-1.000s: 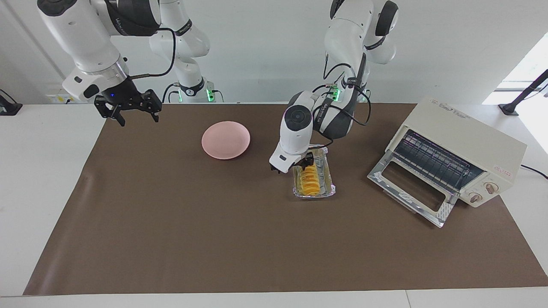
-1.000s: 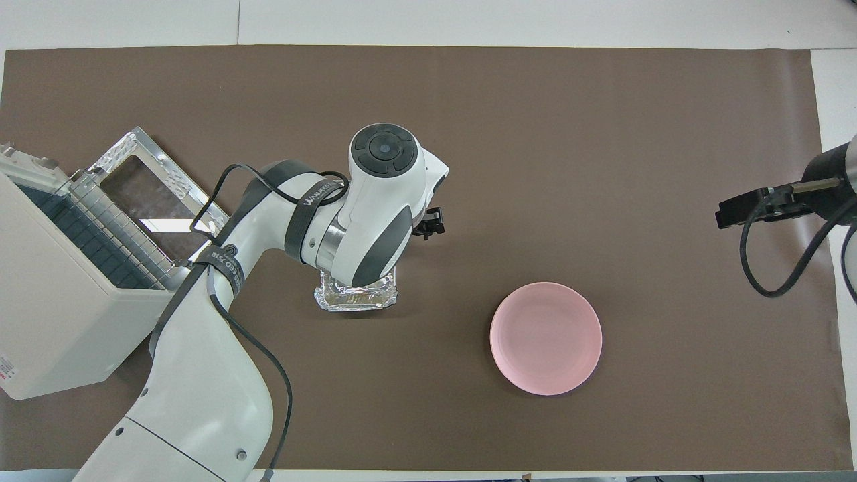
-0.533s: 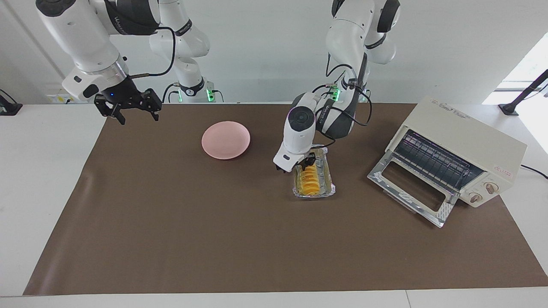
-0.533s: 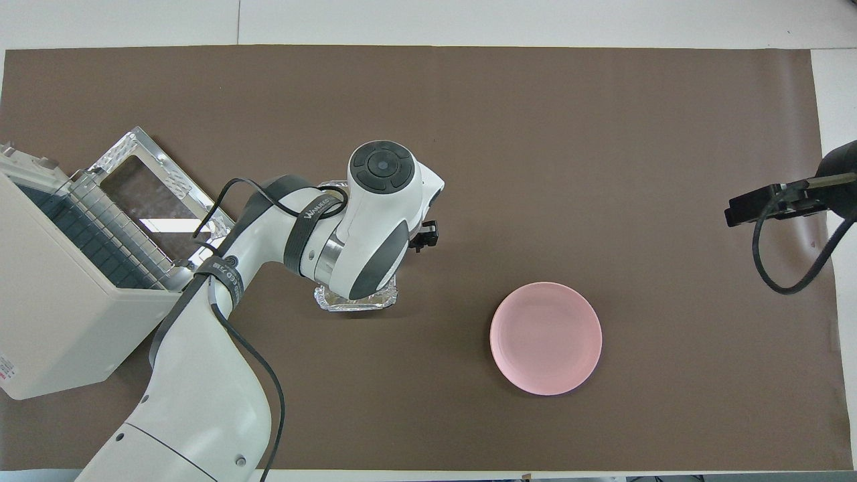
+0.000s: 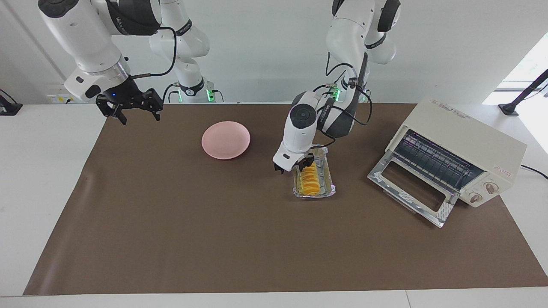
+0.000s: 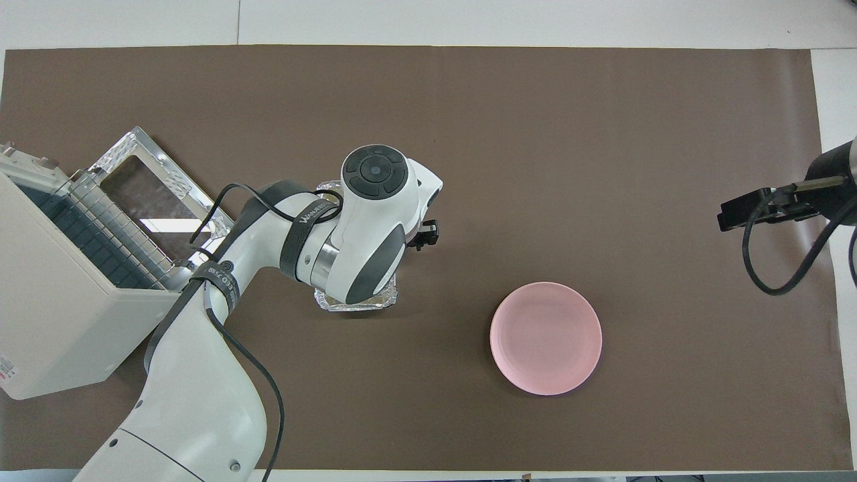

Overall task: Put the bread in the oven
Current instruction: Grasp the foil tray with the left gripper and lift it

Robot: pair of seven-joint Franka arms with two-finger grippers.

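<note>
Bread [image 5: 309, 179] lies in foil tray [image 5: 330, 182], oven [image 5: 460, 160] door down. Left tool [image 5: 295, 166] at its near end, grip unconfirmed. Right tool [image 5: 130, 109] wide, waiting. Transfer outstanding.

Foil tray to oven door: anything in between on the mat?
Nothing. In the facing view, only bare brown mat lies between the foil tray holding the bread and the oven's dropped door.

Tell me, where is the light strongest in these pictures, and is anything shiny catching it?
Facing view: daylight glares white at the edge above the oven; its open door's metal frame glints. Overhead view: even light, glints on the foil tray, soft shadow by the pink plate.
</note>
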